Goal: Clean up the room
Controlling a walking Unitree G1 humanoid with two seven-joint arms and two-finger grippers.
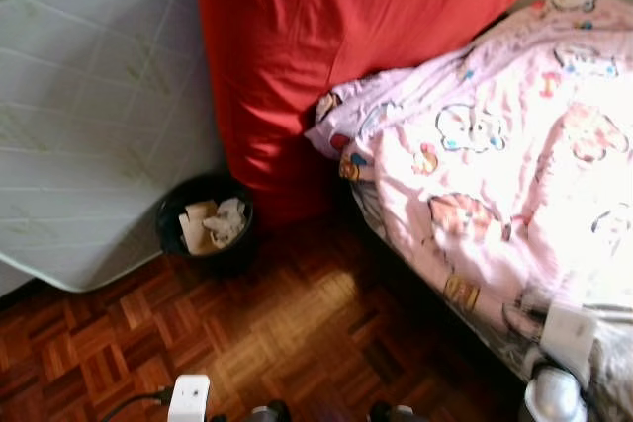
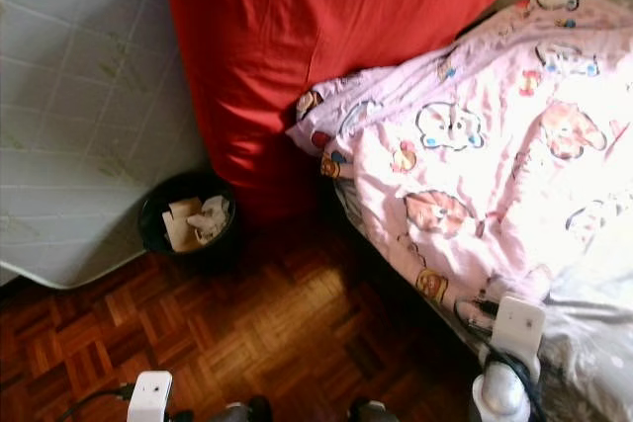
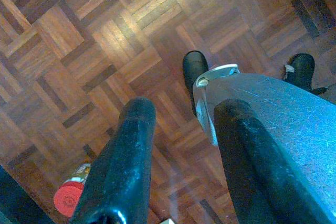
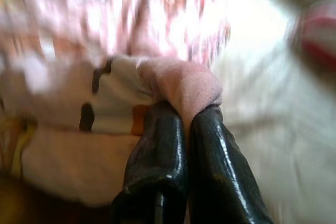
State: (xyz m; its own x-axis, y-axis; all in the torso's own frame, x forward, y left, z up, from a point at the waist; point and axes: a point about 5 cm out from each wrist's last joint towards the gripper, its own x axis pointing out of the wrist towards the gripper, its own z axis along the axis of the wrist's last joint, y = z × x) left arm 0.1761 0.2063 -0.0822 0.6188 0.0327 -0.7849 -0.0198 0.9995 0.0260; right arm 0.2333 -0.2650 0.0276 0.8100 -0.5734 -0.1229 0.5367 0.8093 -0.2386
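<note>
Blanket [image 1: 514, 165], pink with cartoon prints, lies rumpled over the bed on the robot's right, its near edge sagging toward the parquet floor [image 1: 297, 333]. Right gripper [image 4: 186, 116] has its two black fingers pressed together on a fold of that blanket; the pinched pink ridge stands up just above the fingertips in the right wrist view, which is blurred. Left gripper [image 3: 181, 124] hangs over the floor, jaws moderately apart, nothing between them.

Step in hand, as judged: straightening the bedding by drawing the held fold.

Notes for doing it well:
- Grip looks to be on a thin pinch of cloth only; pull slowly so it does not slide out
- Draw along the bed surface rather than upward, so the bulk flattens instead of bunching
- Red mattress [image 1: 336, 37] leans upright at the head of the bed with the blanket's far corner touching it; a snag there is possible
- Black wastebasket [image 1: 205, 224], with crumpled paper inside, stands by the foot of the red mattress, well apart from the held fold
- Small red-capped item [image 3: 68, 200] lies on the floor near the left gripper; identity unclear, likely a later pick-up
</note>
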